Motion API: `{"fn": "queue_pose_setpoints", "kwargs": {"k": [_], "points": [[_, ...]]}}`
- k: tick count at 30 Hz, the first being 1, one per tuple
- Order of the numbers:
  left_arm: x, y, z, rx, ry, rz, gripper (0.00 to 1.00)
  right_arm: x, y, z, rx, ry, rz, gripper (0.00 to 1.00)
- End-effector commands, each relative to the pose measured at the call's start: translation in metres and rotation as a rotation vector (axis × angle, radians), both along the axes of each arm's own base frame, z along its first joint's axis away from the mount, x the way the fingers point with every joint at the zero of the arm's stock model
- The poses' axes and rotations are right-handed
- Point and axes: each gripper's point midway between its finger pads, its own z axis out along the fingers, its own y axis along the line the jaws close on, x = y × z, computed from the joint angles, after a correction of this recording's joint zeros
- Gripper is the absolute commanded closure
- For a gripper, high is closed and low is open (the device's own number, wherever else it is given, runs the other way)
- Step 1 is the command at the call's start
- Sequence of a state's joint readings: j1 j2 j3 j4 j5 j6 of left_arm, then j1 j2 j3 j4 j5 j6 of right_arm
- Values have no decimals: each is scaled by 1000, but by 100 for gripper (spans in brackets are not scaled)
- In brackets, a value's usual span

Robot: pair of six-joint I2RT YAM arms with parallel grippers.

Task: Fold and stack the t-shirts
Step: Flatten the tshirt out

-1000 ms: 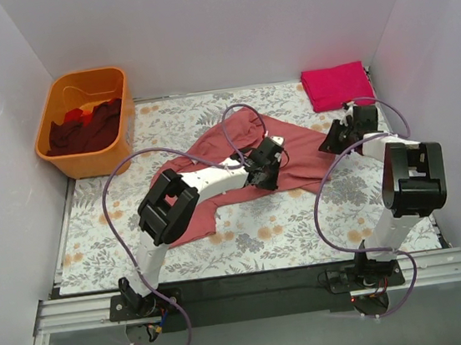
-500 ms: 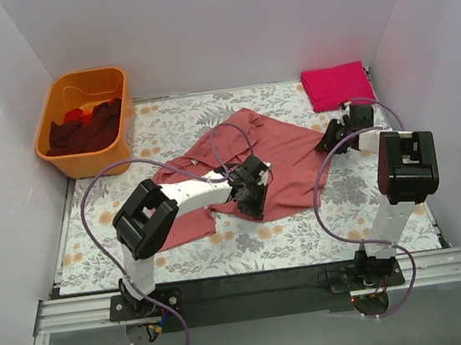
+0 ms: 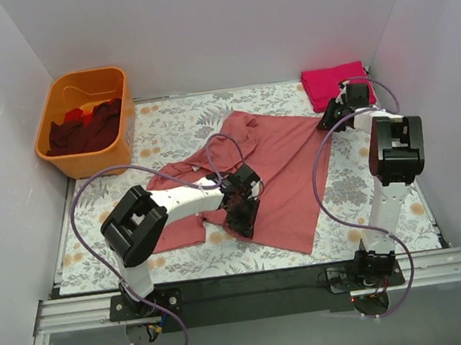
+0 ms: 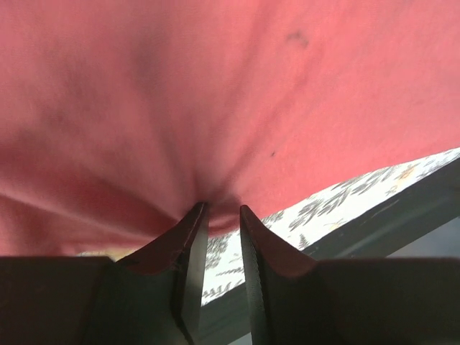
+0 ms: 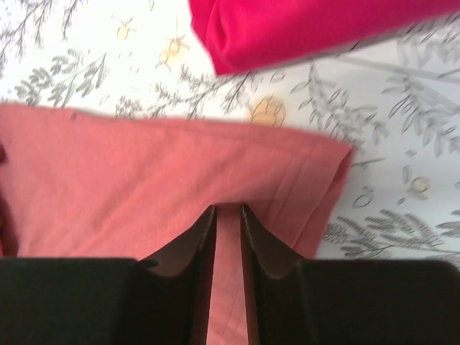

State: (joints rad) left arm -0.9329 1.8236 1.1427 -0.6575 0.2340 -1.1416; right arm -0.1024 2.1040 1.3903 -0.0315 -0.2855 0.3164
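Note:
A dusty salmon-pink t-shirt [image 3: 284,162] lies spread across the middle of the floral cover. My left gripper [image 3: 242,209] sits at the shirt's near-left edge. In the left wrist view the cloth [image 4: 215,108] puckers into the tips of that gripper [image 4: 221,207], whose jaws stand narrowly apart. My right gripper [image 3: 330,115] is at the shirt's far right corner. Its fingers [image 5: 227,208] are shut on a fold of the pink cloth [image 5: 144,194]. A folded bright magenta t-shirt [image 3: 336,84] lies at the back right, just beyond the right gripper, and shows in the right wrist view [image 5: 323,29].
An orange tub [image 3: 86,163] at the back left holds dark maroon and red shirts [image 3: 86,129]. White walls close in the left, back and right sides. A black rail [image 3: 252,283] runs along the near edge of the floral cover [image 3: 123,253].
My left gripper drew the shirt's edge toward the near left. The right gripper carried its corner toward the back, and the shirt now lies wider and flatter.

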Motion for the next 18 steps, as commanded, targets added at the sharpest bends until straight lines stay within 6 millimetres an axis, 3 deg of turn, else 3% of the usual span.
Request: {"fn": "queue_pose_setpoints", "kwargs": {"k": [1,3,6,8,9,10,11,12,13,14,15,17,18], "points": [[12,-27,7,-65,-18,-12,75,16,-17,21,-89,-24,-11,73],[23,-45,10,-98,-24,-7,74,14,-11,33,-86,-46,15,71],[38,-72,24,-166,-41,13,69,-7,0,54,-86,-61,40,68],[45,-84,37,-205,-58,26,65,-37,8,59,-80,-43,49,64],[52,-91,49,-229,-80,47,65,-47,16,76,-77,-75,60,63],[57,-93,57,-238,-104,61,64,-58,23,76,-63,-65,65,61],[66,-91,63,-234,-139,93,57,-82,30,58,-48,-10,73,60],[72,-89,75,-248,-164,124,54,-105,45,54,-33,11,93,58],[77,-85,72,-232,-175,150,51,-105,47,64,-34,-13,98,57],[88,-76,84,-236,-221,192,50,-125,64,50,-28,28,131,55],[92,-70,88,-232,-237,216,46,-138,78,53,-31,24,158,54],[99,-48,98,-220,-267,277,44,-154,88,47,-32,45,162,54],[103,-39,101,-204,-288,301,44,-171,96,34,-41,81,182,53]]}}
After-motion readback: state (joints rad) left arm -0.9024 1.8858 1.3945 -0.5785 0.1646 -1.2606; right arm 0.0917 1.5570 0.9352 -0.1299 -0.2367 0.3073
